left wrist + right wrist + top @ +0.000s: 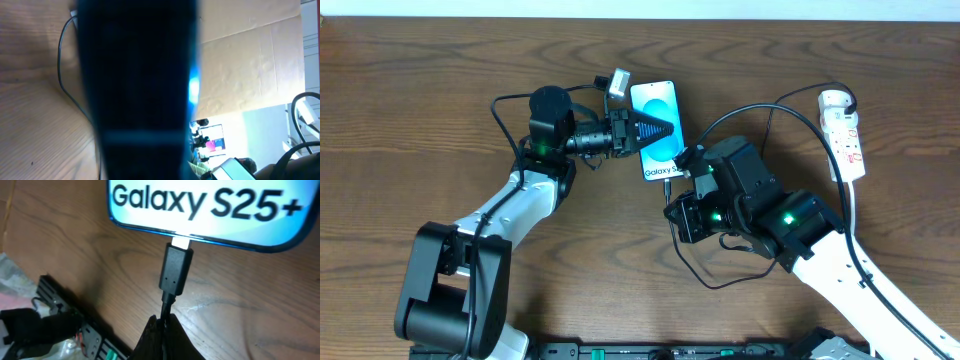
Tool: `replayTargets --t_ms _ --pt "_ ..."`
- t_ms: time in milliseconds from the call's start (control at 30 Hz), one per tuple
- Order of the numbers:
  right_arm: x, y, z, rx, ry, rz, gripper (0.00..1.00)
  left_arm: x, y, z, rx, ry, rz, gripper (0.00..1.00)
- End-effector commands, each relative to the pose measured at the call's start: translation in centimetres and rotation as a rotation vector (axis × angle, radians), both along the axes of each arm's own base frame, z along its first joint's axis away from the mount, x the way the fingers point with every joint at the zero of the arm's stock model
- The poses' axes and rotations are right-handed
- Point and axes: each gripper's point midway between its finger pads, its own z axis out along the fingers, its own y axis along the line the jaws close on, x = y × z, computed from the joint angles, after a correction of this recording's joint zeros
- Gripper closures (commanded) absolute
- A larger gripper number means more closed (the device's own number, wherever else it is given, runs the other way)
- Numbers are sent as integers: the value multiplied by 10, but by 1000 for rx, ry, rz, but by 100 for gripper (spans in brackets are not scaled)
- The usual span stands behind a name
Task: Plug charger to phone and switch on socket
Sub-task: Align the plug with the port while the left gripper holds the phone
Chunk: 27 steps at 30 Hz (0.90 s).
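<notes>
Both clenched above wooden table: right pincer pinching charger, left pincer atop phone.

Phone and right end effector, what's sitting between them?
The black charger connector, tip meeting the phone bottom edge, cable pinched by the right end effector. Right wrist view shows it.

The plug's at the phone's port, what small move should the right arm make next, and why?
Probably push the charger a little further into the phone. A bright sliver of its metal tip shows at the port, so it looks not fully seated, and the right gripper has jaws shut on its cable just behind the plug.
</notes>
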Motion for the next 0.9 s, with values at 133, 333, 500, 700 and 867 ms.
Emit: replayTargets --t_ms 133,333,500,700,867 --pt "27 -13 2 -83 -134 -75 99 -13 -4 11 -14 -62 -93 93" --pt "35 -7 11 -43 -172 -88 99 -13 -4 11 -14 -62 -94 93" --pt "39 -4 15 -22 -180 -104 99 -13 -4 11 -14 -62 -94 93" --pt "48 2 27 54 -172 -180 99 -13 -4 11 -14 -61 -94 93" --pt "56 5 35 81 -212 -195 99 -13 -4 11 -14 -61 -94 92"
